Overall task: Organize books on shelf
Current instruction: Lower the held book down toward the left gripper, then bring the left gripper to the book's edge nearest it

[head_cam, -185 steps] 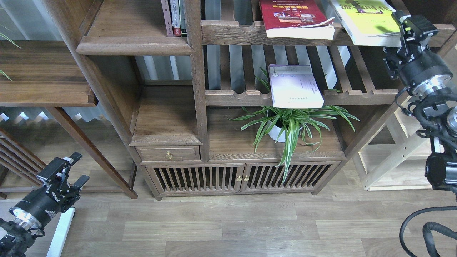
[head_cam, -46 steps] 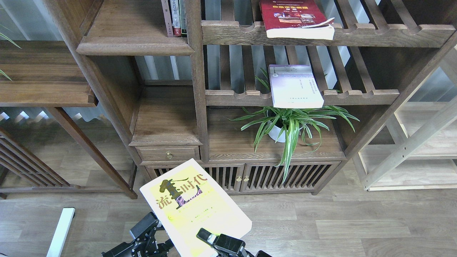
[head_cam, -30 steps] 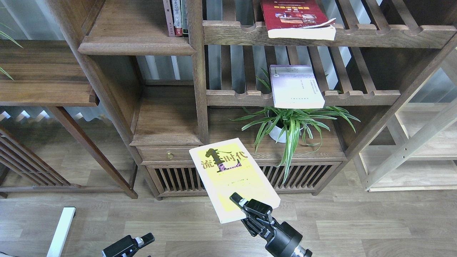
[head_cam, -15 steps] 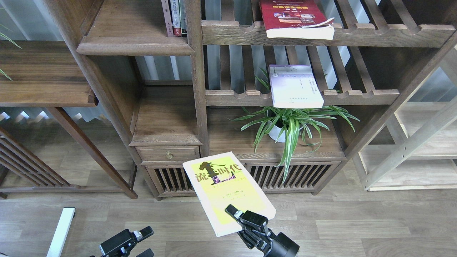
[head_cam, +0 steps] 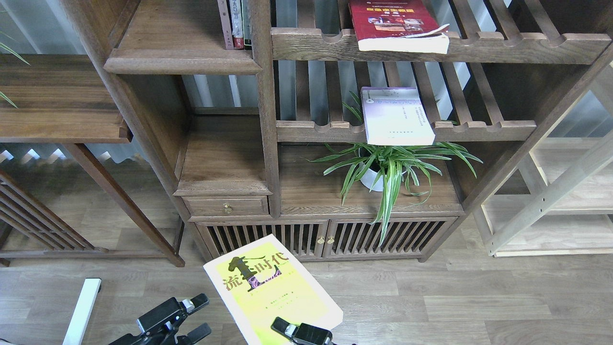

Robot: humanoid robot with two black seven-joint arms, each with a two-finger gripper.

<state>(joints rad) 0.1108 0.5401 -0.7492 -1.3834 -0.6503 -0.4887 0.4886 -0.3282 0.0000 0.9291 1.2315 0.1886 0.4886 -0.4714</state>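
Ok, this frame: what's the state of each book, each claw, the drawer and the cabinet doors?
Yellow book: off the rack, held by right claw.
Red book: flat on top rack.
Pale book: flat on middle rack.
Left claw: open, empty.
Drawer: shut.
Cabinet doors: shut.

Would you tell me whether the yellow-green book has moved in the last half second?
Yes. The yellow-green book has shifted down and left, away from the brass-knobbed drawer, held by the right gripper.
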